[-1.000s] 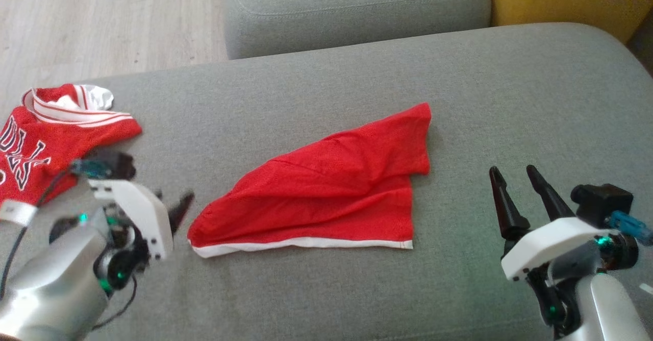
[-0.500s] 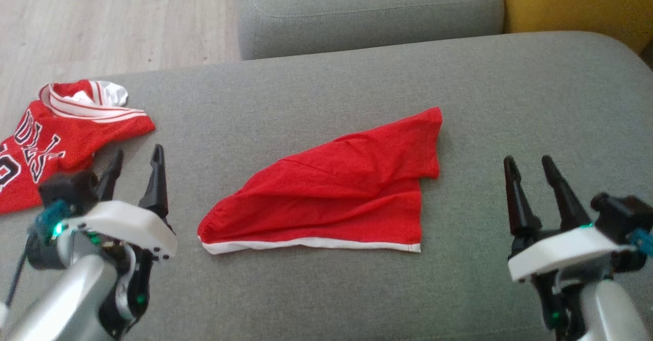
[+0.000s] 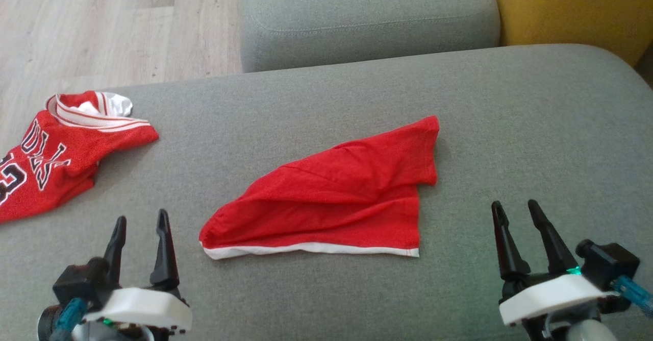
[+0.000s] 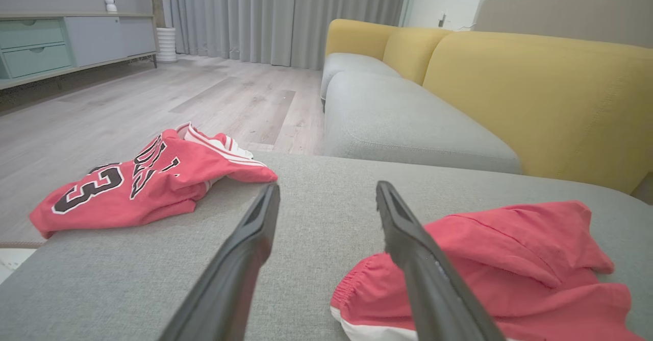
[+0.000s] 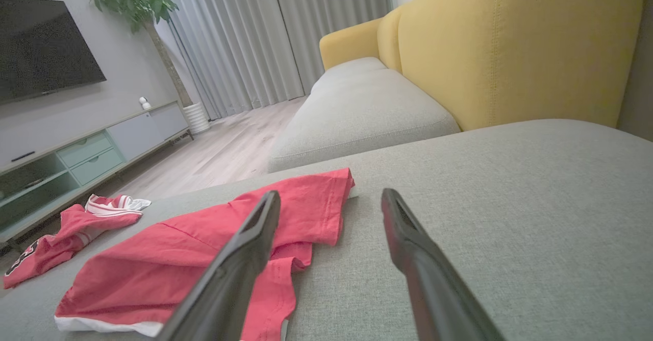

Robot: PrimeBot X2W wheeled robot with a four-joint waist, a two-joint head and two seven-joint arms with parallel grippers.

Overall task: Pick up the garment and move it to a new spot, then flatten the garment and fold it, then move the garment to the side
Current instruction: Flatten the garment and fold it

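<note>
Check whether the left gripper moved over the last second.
Yes. The left gripper pulled back toward the robot, away from the lettered jersey whose edge it had overlapped, and turned fingers-up.

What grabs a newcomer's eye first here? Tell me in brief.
The red garment with a white edge lies crumpled in the middle of the grey cushion. A red jersey with black lettering sits at the cushion's left end. The left gripper and right gripper stand open and empty at the head view's lower corners.
</note>
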